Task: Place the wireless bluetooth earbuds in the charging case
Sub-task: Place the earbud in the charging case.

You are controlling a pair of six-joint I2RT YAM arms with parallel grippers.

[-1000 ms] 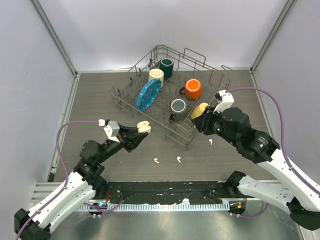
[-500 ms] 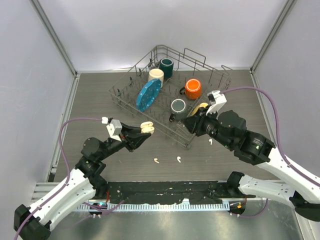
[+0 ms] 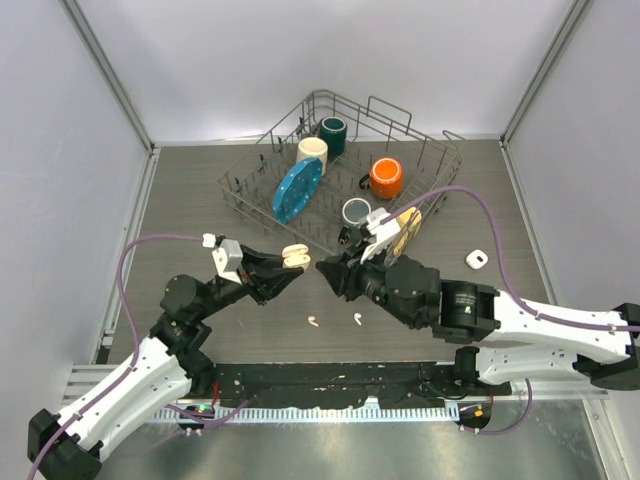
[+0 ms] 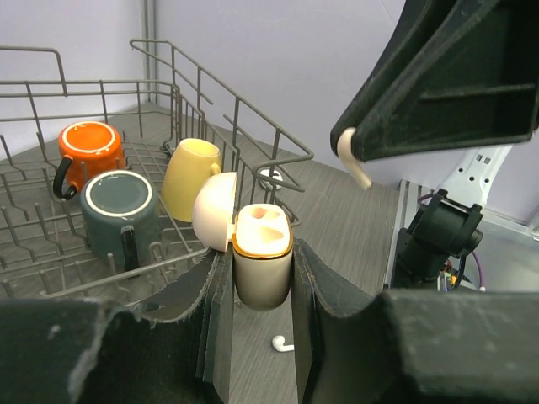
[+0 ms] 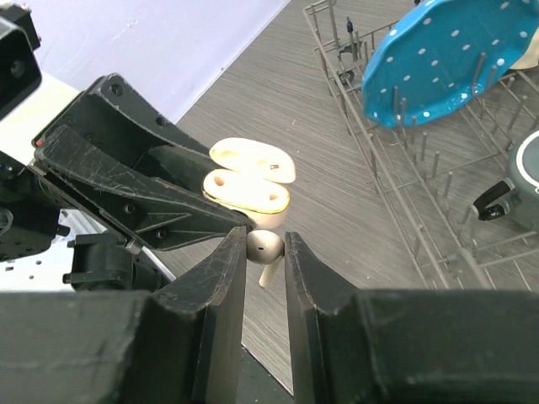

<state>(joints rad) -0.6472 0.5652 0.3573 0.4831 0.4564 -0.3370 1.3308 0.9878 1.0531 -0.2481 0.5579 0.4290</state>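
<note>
My left gripper (image 3: 284,267) is shut on an open cream-beige charging case (image 3: 293,256), held above the table with its lid flipped back; in the left wrist view the case (image 4: 262,269) sits between the fingers, both sockets empty. My right gripper (image 3: 326,272) is shut on a cream-beige earbud (image 5: 266,247), stem down, just in front of the case (image 5: 244,190) and not in it. That earbud also shows in the left wrist view (image 4: 349,158). A cream earbud (image 3: 313,321) and a white earbud (image 3: 356,319) lie on the table below the grippers; the white one shows under the case (image 4: 282,342).
A wire dish rack (image 3: 246,196) stands at the back with a blue dotted plate (image 3: 297,189) and teal (image 3: 333,136), cream (image 3: 313,151), orange (image 3: 386,177), grey (image 3: 356,213) and yellow (image 4: 190,176) mugs. A small white case-like object (image 3: 476,259) lies at the right.
My right arm has swung left from the rack's right side, carrying the earbud to just in front of the open case. The left gripper has barely moved. The white object at the right is uncovered.
</note>
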